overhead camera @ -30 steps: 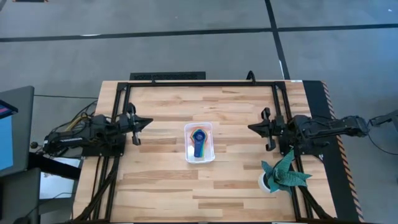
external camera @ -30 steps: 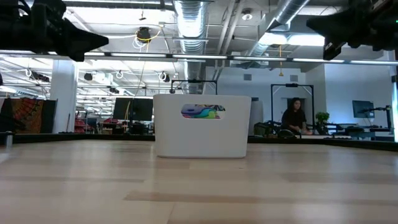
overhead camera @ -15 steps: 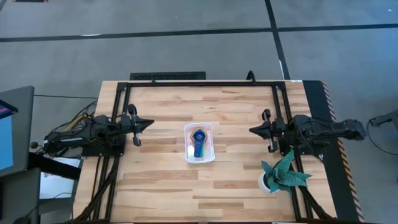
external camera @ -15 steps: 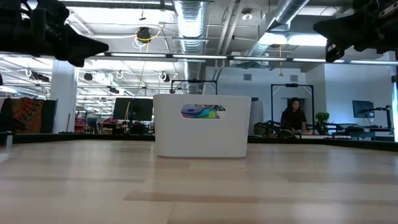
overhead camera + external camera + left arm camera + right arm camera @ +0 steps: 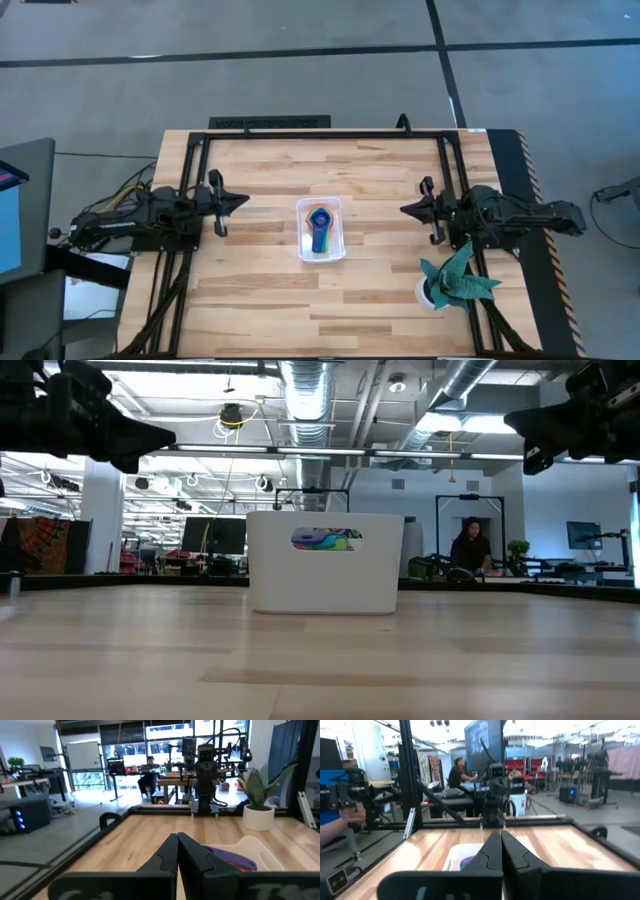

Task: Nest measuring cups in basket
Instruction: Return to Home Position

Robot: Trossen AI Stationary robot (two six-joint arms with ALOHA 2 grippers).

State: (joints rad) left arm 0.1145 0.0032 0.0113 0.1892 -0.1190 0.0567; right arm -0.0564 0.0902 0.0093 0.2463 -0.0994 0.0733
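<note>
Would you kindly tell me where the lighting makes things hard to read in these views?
Low view: ceiling lights behind turn the left gripper and right gripper into black silhouettes; the basket is evenly lit. High view: flat light, faint shadows, cups readable. Wrist views: bright backdrop, each gripper dark.

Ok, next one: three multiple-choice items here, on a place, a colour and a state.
1. Where are the cups? A in the basket; B beside the plant; C held in the left jaws.
2. Colour of the top cup? A red; B dark blue; C yellow.
3. Left and right jaws are: A open; B shut on cups; C shut, empty.
Answers: 1 A, the high view shows the stack inside the white walls. 2 B, a dark blue handle lies uppermost. 3 C, each wrist view shows them pressed together, empty.
</note>
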